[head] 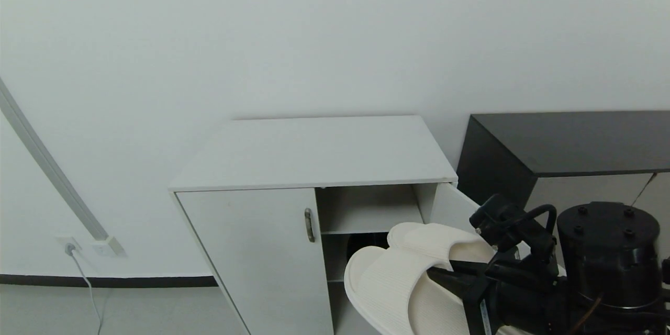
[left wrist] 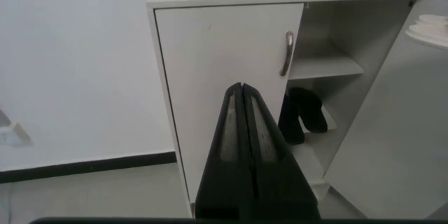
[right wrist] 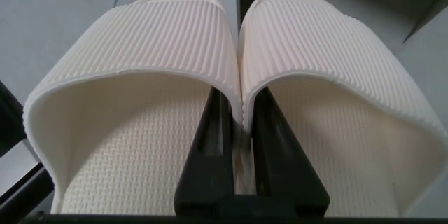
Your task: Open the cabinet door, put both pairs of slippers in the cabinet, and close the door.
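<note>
Cream ribbed fabric slippers (head: 398, 272) pinched in right gripper (right wrist: 241, 133) at white wooden cabinet (head: 314, 152) | black slippers (left wrist: 302, 115) already inside | left gripper (left wrist: 242, 94) closed, empty | todo, I reckon: stow these, shut open door (head: 453, 209)

White cabinet (head: 314, 152) — right door (head: 449, 208) swung open. 1 cream ribbed pair of slippers (head: 413, 272) is held side by side before the opening. 1 dark pair (left wrist: 302, 115) lies on its lower shelf.

Left claw (left wrist: 241, 89) closed, right claw (right wrist: 239, 108) clamped
</note>
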You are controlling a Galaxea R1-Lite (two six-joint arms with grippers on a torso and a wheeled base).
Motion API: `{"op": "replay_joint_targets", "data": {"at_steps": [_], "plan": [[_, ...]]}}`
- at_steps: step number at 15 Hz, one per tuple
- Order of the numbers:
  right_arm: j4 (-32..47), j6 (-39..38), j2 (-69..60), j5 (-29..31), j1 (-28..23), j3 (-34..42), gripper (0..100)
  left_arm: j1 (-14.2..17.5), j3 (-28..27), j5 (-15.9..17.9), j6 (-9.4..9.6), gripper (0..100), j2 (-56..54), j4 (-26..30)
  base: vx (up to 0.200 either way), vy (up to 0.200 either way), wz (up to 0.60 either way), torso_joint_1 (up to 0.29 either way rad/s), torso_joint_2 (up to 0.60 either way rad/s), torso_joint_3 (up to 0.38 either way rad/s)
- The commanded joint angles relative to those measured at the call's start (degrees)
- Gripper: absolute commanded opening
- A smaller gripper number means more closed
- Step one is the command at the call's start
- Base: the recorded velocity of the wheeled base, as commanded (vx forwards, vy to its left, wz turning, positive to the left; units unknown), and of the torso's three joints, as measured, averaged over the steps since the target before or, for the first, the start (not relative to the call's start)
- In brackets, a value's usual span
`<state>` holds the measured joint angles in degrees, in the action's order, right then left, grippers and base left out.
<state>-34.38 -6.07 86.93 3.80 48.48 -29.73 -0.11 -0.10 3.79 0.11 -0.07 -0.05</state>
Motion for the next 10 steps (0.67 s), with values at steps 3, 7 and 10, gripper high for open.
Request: {"op": "replay_joint_targets", "data": {"at_steps": [3, 7, 10], "plan": [[-0.34, 0.01, 0.43, 0.06, 0.03, 0.38, 0, 0.02, 0.01, -0.01, -0.02, 0, 0.07, -0.04, 0.0, 0.0, 0.0, -0.228, 0.55, 0.321], [-0.34, 0.01, -0.01, 0.24, 0.03, 0.38, 0, 0.02, 0.01, -0.01, 0.07, 0, 0.07, -0.04, 0.0, 0.0, 0.0, -0.206, 0.52, 0.32], [-0.34, 0.01, -0.1, 0.24, 0.03, 0.38, 0, 0.02, 0.01, -0.01, -0.02, 0, 0.07, -0.04, 0.0, 0.0, 0.0, -0.188, 0.5, 0.308]]}}
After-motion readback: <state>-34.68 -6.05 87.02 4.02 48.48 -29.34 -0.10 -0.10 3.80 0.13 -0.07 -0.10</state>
